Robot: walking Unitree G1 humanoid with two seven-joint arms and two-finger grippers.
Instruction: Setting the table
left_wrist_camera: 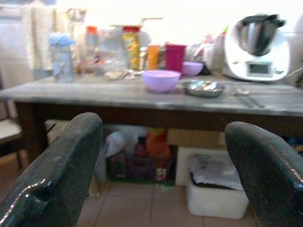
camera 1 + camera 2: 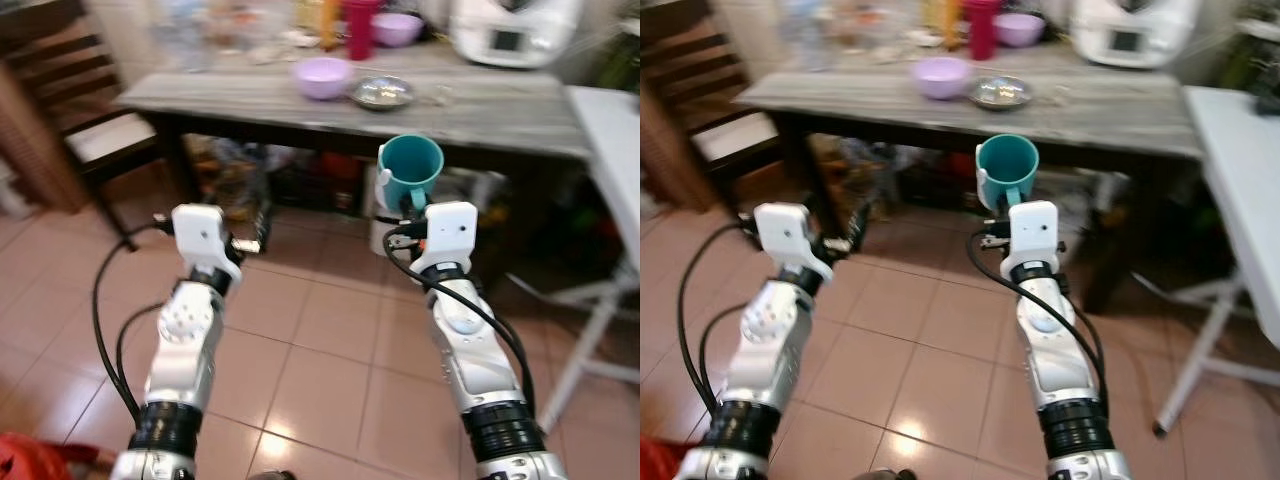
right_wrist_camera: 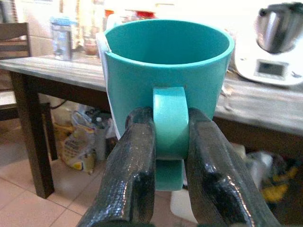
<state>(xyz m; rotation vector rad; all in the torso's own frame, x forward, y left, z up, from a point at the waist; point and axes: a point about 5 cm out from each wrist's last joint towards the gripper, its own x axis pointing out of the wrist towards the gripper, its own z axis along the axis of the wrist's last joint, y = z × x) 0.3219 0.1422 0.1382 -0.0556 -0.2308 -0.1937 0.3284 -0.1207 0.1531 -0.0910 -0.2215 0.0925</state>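
Observation:
My right gripper [image 2: 408,198] is shut on the handle of a teal mug [image 2: 410,168], held upright in front of the grey wooden table [image 2: 480,112]. In the right wrist view both black fingers [image 3: 132,165] clamp the mug's handle [image 3: 169,124]. My left gripper [image 2: 252,244] is open and holds nothing, low before the table; its two fingers [image 1: 57,175] frame the table's front. On the table stand a lilac bowl [image 2: 322,76] and a metal dish [image 2: 381,92], with cutlery [image 1: 246,97] to their right.
A white kitchen machine [image 2: 512,30], a red cup [image 2: 360,25], a second purple bowl [image 2: 397,28] and several jars crowd the table's back. A wooden chair [image 2: 85,120] stands left, a white folding table [image 2: 610,150] right. Boxes and bags [image 1: 213,184] sit under the table.

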